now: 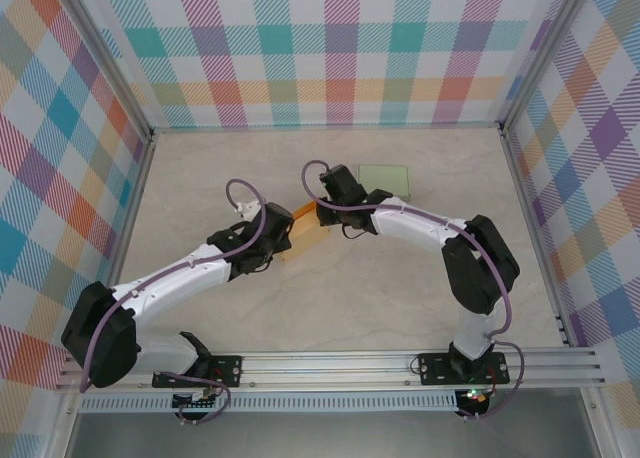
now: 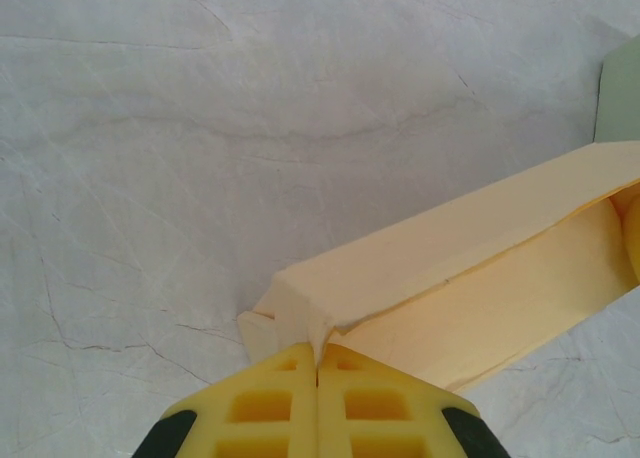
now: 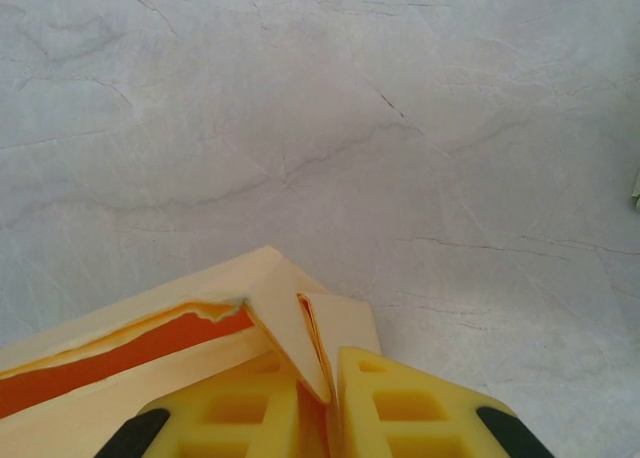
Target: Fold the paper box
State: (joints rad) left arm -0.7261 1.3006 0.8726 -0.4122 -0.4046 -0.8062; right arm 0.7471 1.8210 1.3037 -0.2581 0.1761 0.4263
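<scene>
Top camera: we see the paper box mid-way across the table, between left gripper and right gripper. Left wrist: we note jaws pressed together, pinching a box corner. Right wrist: jaws narrow, clamping a box flap.

Clad in white shells w/ black joint housings on left arm & right arm. Wrapped in looping purple cables. Bolted down via black base plates. Tipped w/ yellow ribbed fingers, black trim at outer edges, on left gripper & right gripper.
</scene>
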